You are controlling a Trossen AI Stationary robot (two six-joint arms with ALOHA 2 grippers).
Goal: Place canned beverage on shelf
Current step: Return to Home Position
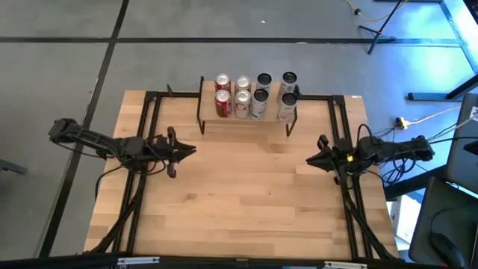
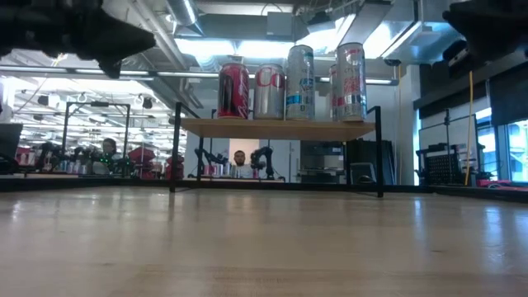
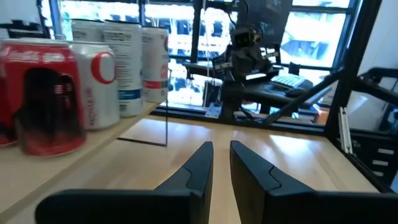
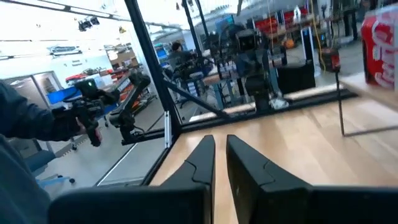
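Shelf (image 2: 280, 129) at tabletop's (image 1: 246, 202) far edge holds eight cans (image 1: 254, 95), and left gripper (image 1: 187, 152) and right gripper (image 1: 312, 159) hang closed, apparently empty.

Across the bare tabletop (image 2: 264, 239) stands the shelf (image 2: 276, 129), a light wood top on thin black legs. Four cans line its front: a red can (image 2: 233, 89) at the left, a silver can with red lettering (image 2: 268, 91) just right of it, then two taller pale cans (image 2: 300, 82) (image 2: 351, 81). The left arm (image 2: 74, 33) and the right arm (image 2: 491, 29) hang dark and blurred in the upper corners. Between the shelf legs, a person (image 2: 239, 158) sits far back in the room.
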